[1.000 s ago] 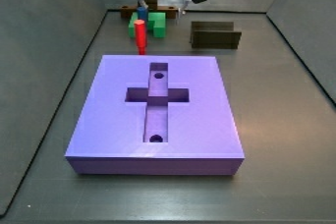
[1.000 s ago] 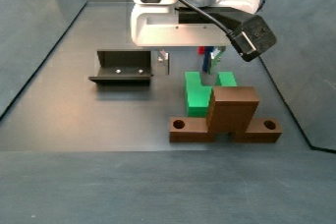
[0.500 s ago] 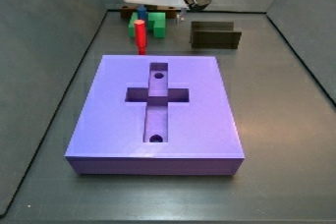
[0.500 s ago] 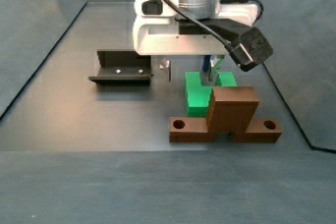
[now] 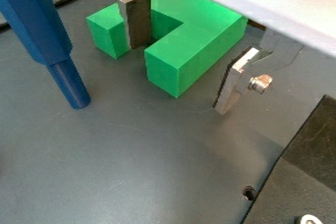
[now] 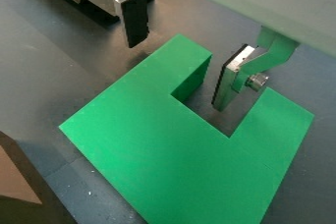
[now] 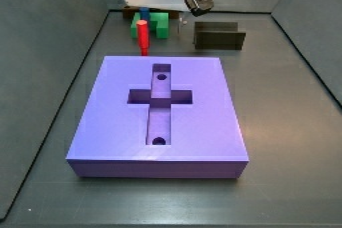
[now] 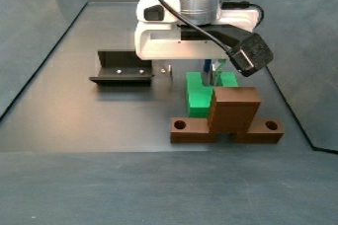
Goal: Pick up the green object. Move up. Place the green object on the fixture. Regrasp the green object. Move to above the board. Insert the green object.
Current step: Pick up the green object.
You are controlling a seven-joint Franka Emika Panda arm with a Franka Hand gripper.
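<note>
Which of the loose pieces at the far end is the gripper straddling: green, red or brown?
The green object. The open gripper has a finger on either side of one prong; the red peg and brown wooden piece stand clear.

This is a robot test cell in a lab, not a home or a shop. A bare dark grey floor with grey walls rising at its edges fills both side views. At the centre of a side view lies the purple board with its cross-shaped recess and round holes, a test piece. Near the top stand the dark fixture, a red peg and the green object. The gripper of a white arm hangs at the upper centre, straddling one arm of the green piece, behind a brown wooden piece
</note>
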